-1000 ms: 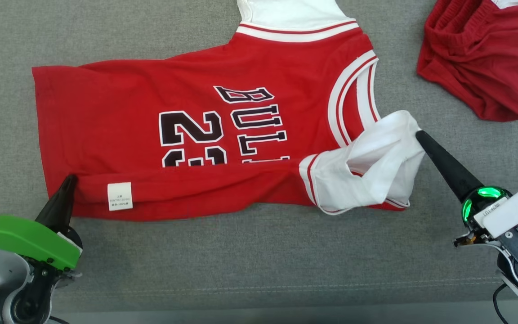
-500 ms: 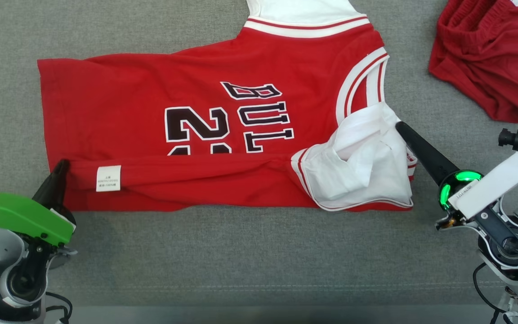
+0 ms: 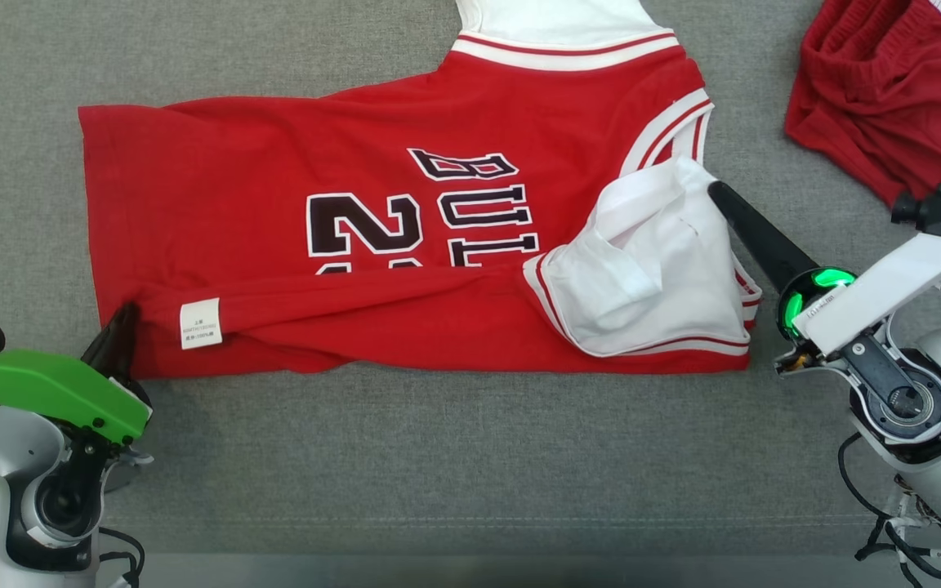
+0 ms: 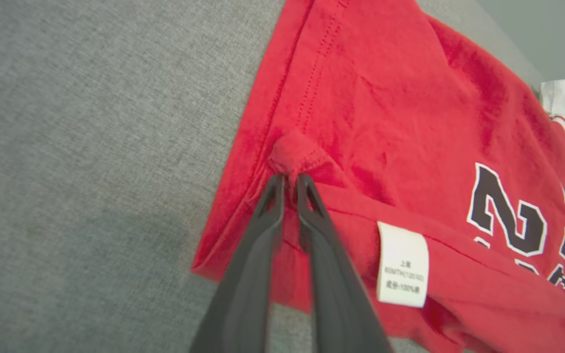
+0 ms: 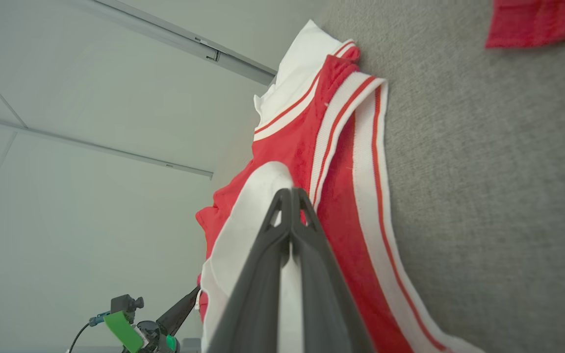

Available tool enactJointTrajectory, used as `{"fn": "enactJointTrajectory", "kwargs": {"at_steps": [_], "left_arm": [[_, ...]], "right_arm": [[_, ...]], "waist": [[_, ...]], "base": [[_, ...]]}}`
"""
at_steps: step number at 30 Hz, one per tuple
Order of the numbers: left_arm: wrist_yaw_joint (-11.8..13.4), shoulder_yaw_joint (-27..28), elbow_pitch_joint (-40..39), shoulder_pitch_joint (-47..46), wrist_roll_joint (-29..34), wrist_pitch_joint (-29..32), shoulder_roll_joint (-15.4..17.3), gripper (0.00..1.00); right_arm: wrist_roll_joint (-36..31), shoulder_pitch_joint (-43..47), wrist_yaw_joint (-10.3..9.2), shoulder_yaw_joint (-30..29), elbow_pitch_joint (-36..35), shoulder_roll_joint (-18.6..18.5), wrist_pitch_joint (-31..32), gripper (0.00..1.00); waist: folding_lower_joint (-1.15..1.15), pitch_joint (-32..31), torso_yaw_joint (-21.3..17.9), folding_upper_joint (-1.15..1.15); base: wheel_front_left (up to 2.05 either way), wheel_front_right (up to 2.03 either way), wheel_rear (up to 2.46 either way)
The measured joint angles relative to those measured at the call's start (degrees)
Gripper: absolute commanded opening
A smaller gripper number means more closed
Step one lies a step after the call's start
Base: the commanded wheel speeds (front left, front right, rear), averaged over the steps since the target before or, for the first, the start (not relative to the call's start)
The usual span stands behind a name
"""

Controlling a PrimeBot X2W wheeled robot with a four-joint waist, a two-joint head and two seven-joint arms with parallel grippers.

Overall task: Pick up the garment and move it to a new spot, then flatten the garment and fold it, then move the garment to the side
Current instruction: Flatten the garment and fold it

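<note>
A red jersey [image 3: 234, 188] shows black letters [image 3: 479, 204] "BUL" and the number [image 3: 364, 224] "2" above a fold; its white label [image 4: 403, 264] has tiny print including "100%".

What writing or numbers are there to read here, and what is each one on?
"BUL": black, white-outlined letters on the garment; a fold hides the rest.
"2": large number beside them; the next digit is half covered.
White label near the hem: tiny print, including "100%".
White sticker on the robot's wrist: too blurred.
</note>
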Motion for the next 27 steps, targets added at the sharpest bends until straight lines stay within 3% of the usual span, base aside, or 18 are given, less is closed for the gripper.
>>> {"fn": "enactJointTrajectory", "kwargs": {"at_steps": [1,2,3,4,5,11,17,23,27], "left_arm": [[0.0,-0.1,0.5,-0.1,0.0,0.2,0.0,0.36],[0.0,-0.1,1.1,-0.3,0.0,0.2,-0.2,0.47],[0.0,-0.1,1.5,-0.5,0.2,0.2,-0.2,0.53],[0.0,-0.1,1.8,-0.8,0.4,0.1,-0.4,0.95],[0.0,0.2,2.2,-1.2,0.4,-0.1,-0.6,1.0],[0.0,1.2,4.2,-2.3,0.4,-1.2,-1.9,1.0],[0.4,5.4,4.6,-2.1,0.2,-6.3,-4.4,1.0],[0.4,8.4,2.3,1.0,-5.0,-10.1,-10.8,1.0],[0.5,8.8,1.3,4.4,-9.1,-10.8,-11.3,1.0]], "right_arm": [[-0.4,-0.4,-0.08,0.0,0.6,0.3,-0.3,0.18],[-0.7,-0.7,-0.45,-0.1,1.2,0.6,-0.7,0.41],[-1.0,-1.1,-0.44,0.0,1.8,0.8,-0.9,0.54],[-1.3,-1.4,-0.44,0.1,2.3,1.0,-1.0,0.98],[-1.5,-1.7,-0.48,0.1,2.7,1.3,-1.3,1.0],[-3.5,-2.8,-0.8,-0.2,5.3,2.9,-3.6,1.0],[-4.3,-2.4,0.22,-1.3,6.2,3.8,-7.5,1.0],[-3.5,4.8,1.18,-1.6,5.1,5.1,-9.7,1.0],[-2.7,9.9,1.19,-1.3,3.8,5.7,-10.2,1.0]], "waist": [[0.0,0.0,0.0,0.0],[0.0,0.1,-0.1,0.0],[0.0,0.1,-0.1,0.0],[0.0,0.1,-0.1,0.0],[0.0,0.1,-0.2,0.0],[0.0,-0.4,-0.5,0.0],[0.0,-2.0,-1.2,0.0],[0.0,-4.1,-2.1,0.0],[0.0,-5.2,-2.5,0.0]], "base": [[0.0,0.0,0.0],[0.0,0.0,0.0],[0.0,0.0,0.0],[0.0,0.0,0.0],[0.0,0.0,0.0],[0.0,0.0,0.0],[0.0,0.0,0.0],[0.0,0.0,0.0],[0.0,0.0,0.0]]}}
